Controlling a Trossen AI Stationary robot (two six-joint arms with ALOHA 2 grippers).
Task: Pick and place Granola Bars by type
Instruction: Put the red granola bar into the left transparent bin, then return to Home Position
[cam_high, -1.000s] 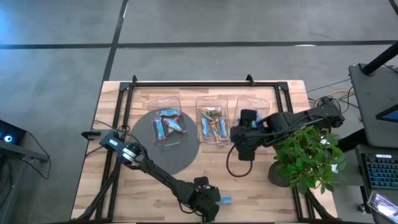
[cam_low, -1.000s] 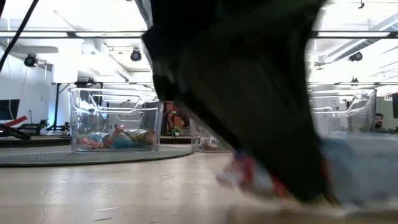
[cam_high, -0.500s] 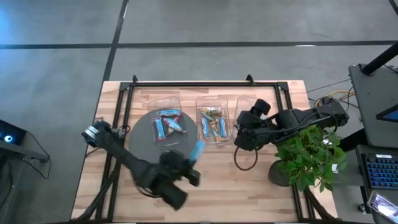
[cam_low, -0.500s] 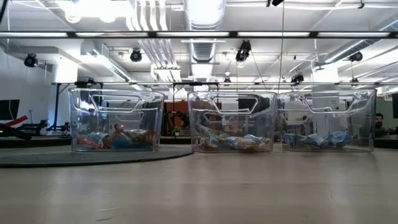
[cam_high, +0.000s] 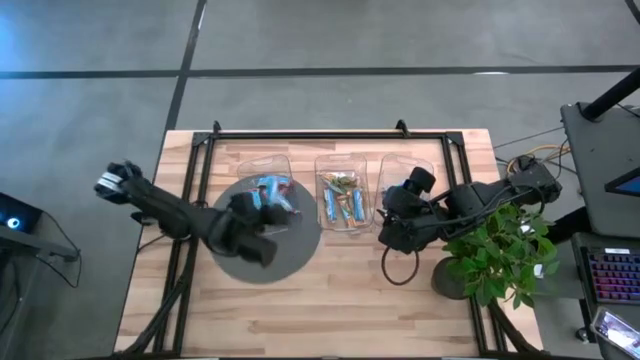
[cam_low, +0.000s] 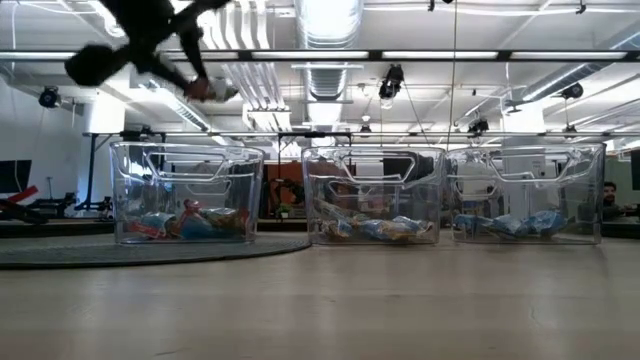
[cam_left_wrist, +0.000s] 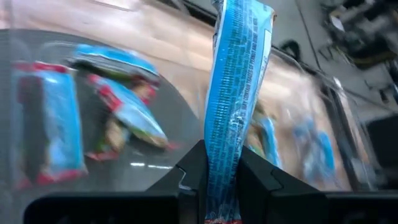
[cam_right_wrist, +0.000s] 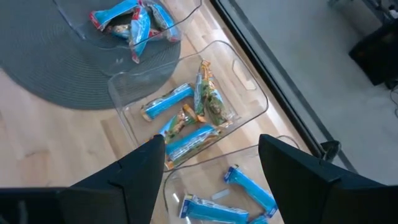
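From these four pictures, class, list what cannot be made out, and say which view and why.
- Left gripper: holds a blue bar; wrist view, print blurred.
- Left bin: high view, arm covers part; bar count unclear.
- Right bin: wrist view, cut off by the picture's edge and the open right gripper's fingers.

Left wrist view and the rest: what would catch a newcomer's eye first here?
The bright blue granola bar standing upright, pinched in the left hand above the bin on the round grey mat. Next, the three clear bins in a row across the table, each with wrapped bars inside. The right hand hangs open over the middle and right bins.
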